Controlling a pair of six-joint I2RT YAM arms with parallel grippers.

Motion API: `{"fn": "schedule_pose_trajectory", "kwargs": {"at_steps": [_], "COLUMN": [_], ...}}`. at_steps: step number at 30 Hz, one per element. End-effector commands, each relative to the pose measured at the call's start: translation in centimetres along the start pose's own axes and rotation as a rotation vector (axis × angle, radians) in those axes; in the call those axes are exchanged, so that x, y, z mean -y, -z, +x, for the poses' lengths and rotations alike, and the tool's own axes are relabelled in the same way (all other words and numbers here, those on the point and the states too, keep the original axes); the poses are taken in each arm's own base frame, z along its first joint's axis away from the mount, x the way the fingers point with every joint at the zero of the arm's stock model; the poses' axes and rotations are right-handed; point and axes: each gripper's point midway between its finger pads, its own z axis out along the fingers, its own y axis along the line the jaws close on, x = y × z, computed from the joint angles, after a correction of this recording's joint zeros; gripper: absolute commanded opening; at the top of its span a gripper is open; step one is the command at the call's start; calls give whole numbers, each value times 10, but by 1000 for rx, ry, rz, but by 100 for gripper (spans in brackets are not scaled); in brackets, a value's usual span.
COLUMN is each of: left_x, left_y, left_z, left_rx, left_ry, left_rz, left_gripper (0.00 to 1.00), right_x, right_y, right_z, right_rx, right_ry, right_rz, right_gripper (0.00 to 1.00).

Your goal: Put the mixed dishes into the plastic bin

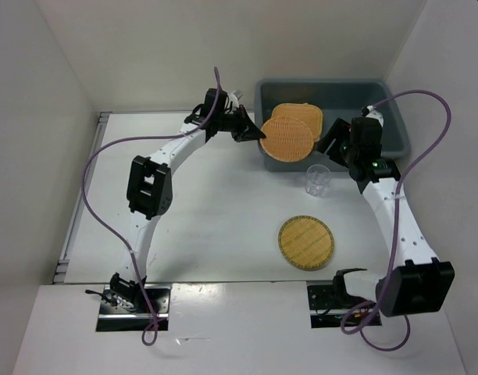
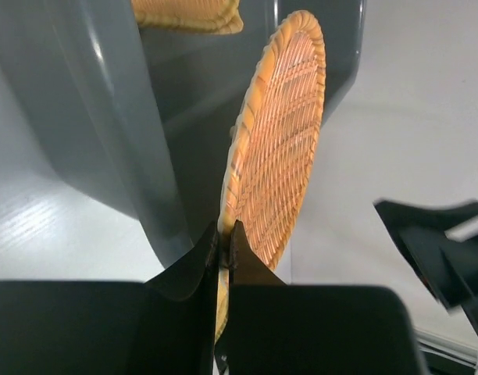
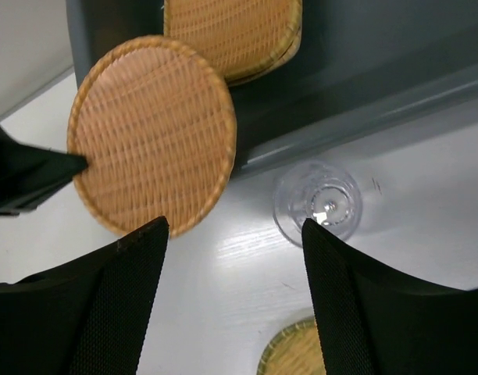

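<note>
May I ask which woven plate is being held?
The orange round plate, pinched at its rim by the left fingers; the yellower round one lies flat on the table, the others inside the bin.

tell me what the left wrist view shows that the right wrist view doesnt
Only the left wrist view: the left gripper close up, jaws pinched on the rim of the round orange plate, which shows nearly edge-on.

Only the right wrist view: the clear glass cup upright on the table just outside the grey bin, an edge of the yellower round plate, and the right gripper open with nothing between its fingers.

Both: the held plate at the bin's wall, and a woven plate lying inside.
</note>
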Motion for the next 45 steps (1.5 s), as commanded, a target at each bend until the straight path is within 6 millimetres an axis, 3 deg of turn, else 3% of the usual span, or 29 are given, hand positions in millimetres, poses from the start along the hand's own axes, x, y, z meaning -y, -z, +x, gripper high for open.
{"fn": "schedule_pose_trajectory", "kwargs": {"at_steps": [1, 13, 16, 22, 23, 24, 29, 30, 31, 33, 34, 35, 36, 37, 39, 41, 42, 43, 45], "left_x": [75, 56, 51, 47, 48, 44, 31, 21, 16, 13, 10, 6, 4, 7, 10, 8, 3, -7, -30], "left_y": [37, 28, 25, 22, 22, 19, 13, 10, 8, 8, 10, 11, 13, 18, 33, 48, 64, 70, 83], "left_z": [0, 6, 7, 6, 5, 6, 5, 6, 2, -5, -6, -13, -17, -21, -32, -43, -55, -57, -56], "left_rx": [18, -12, -16, -17, -12, -16, -14, -16, 6, 36, 41, 75, 93, 106, 173, 235, 301, 317, 339], "left_ry": [-117, -84, -77, -76, -83, -68, -58, -42, -44, -84, -87, -99, -141, -157, -222, -271, -322, -339, -359], "left_rz": [167, 145, 139, 138, 145, 139, 111, 80, 52, 19, -12, -51, -75, -104, -181, -260, -358, -413, -526], "left_gripper": [0, 0, 0, 0, 0, 0, 0, 7, 25, 81, 100, 100, 100, 100, 100, 100, 100, 100, 100], "right_x": [-19, -29, -30, -30, -32, -35, -37, -37, -39, -35, -37, -32, -34, -32, -28, -24, -23, -22, -24], "right_y": [-14, -77, -88, -106, -110, -113, -118, -118, -120, -125, -124, -129, -128, -135, -139, -147, -150, -157, -161], "right_z": [-32, -11, 4, 8, 13, 11, 13, 13, 11, 4, 0, 2, -12, -9, -28, -34, -49, -49, -68], "right_rx": [61, -85, -142, -180, -204, -205, -223, -223, -224, -207, -200, -208, -179, -193, -158, -155, -123, -129, -98], "right_ry": [-46, -104, -109, -138, -140, -148, -158, -158, -170, -174, -171, -191, -189, -202, -218, -245, -245, -259, -272], "right_rz": [-138, -260, -281, -310, -325, -338, -349, -349, -348, -335, -339, -325, -333, -325, -322, -312, -308, -305, -312], "right_gripper": [74, 65, 60, 48, 42, 28, 1, 0, 0, 0, 0, 0, 0, 0, 0, 0, 0, 0, 0]}}
